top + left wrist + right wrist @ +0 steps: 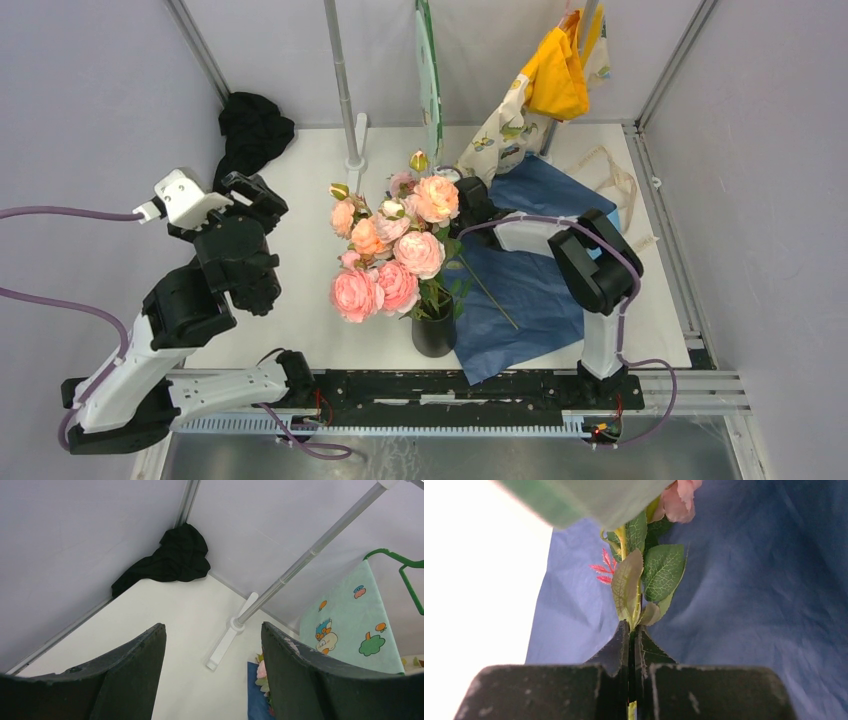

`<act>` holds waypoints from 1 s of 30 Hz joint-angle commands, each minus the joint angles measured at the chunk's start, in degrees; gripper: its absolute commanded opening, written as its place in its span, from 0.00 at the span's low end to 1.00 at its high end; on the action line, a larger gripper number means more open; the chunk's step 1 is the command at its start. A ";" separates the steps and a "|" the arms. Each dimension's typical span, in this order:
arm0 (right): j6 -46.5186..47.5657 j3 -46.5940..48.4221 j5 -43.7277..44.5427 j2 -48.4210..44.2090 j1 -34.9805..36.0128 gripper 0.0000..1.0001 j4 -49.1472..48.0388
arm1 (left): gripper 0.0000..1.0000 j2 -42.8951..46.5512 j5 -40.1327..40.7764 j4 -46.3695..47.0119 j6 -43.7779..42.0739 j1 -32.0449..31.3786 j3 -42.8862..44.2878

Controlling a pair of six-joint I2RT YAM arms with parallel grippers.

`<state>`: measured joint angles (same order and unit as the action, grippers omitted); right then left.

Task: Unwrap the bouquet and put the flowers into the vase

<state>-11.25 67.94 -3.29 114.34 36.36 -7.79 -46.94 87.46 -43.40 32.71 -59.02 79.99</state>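
The left claw [212, 630] gapes above the table [165, 605], facing a black cloth heap [170, 560].

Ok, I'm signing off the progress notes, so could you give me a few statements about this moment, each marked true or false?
1. Roses stand in the black vase. True.
2. The right gripper is shut on a flower stem. True.
3. The left gripper holds the blue paper. False: it is open and empty, off to the left of the roses.
4. The blue paper is wrapped round the roses. False: it lies spread on the table, right of the vase.
5. A black cloth lies in the far left corner. True.
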 commanded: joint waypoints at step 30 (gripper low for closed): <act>3.97 -25.16 19.19 -75.39 0.11 0.00 25.21 | 0.76 2.49 -0.52 0.95 2.28 -0.38 0.23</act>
<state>-8.64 36.45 11.77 42.41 36.36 14.48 -43.83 86.87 -43.40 32.73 -59.02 79.94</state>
